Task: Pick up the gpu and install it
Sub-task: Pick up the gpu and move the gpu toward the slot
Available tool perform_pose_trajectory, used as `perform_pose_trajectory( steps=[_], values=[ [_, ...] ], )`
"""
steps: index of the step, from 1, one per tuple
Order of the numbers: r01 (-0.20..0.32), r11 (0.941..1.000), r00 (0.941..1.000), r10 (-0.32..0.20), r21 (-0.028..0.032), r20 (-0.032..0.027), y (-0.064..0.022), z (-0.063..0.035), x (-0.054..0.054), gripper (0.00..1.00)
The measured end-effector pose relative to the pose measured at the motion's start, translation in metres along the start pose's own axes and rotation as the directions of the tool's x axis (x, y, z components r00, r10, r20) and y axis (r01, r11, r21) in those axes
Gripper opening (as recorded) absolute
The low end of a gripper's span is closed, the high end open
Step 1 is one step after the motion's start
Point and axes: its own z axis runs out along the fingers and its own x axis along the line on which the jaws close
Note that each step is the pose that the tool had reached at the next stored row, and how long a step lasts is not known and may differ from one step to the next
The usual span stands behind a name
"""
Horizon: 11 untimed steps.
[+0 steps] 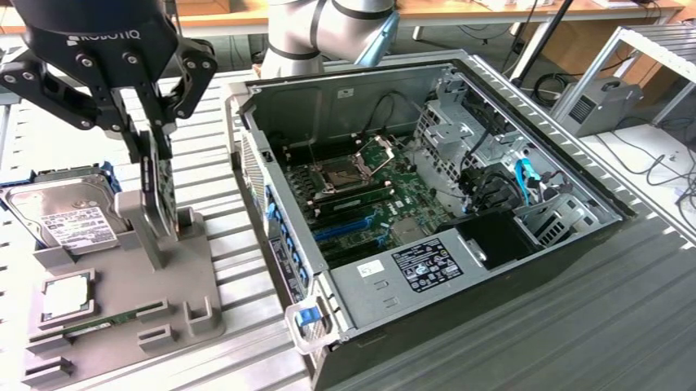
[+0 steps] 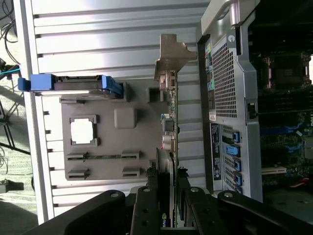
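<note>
hand (image 1: 155, 153) clamped on upright gpu (image 1: 163, 199) | exterior: at grey holder (image 1: 187, 285) | wrist: silver bracket (image 2: 172, 54) end-on

The gpu (image 2: 171, 132) has a bare metal bracket (image 2: 172, 51); tray (image 2: 112, 142) matt grey plastic, table (image 2: 112, 44) ribbed metal.

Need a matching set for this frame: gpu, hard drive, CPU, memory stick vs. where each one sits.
1 gpu
2 hard drive
3 CPU
4 memory stick

A standing on edge in a narrow slot of the grey fixture
B on edge, clamped by the gripper
C in the blue carrier
D in the fixture's square pocket

Pairs: 1-B, 2-C, 3-D, 4-A
</note>
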Motion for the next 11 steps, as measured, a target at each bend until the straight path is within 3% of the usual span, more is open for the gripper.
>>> perform_pose_trajectory(
  steps=[11],
  values=[
    [0.0, 1.0, 1.0, 0.0, 0.0, 0.0001, 0.0002, -0.0069, -0.0002, 0.26]
  ],
)
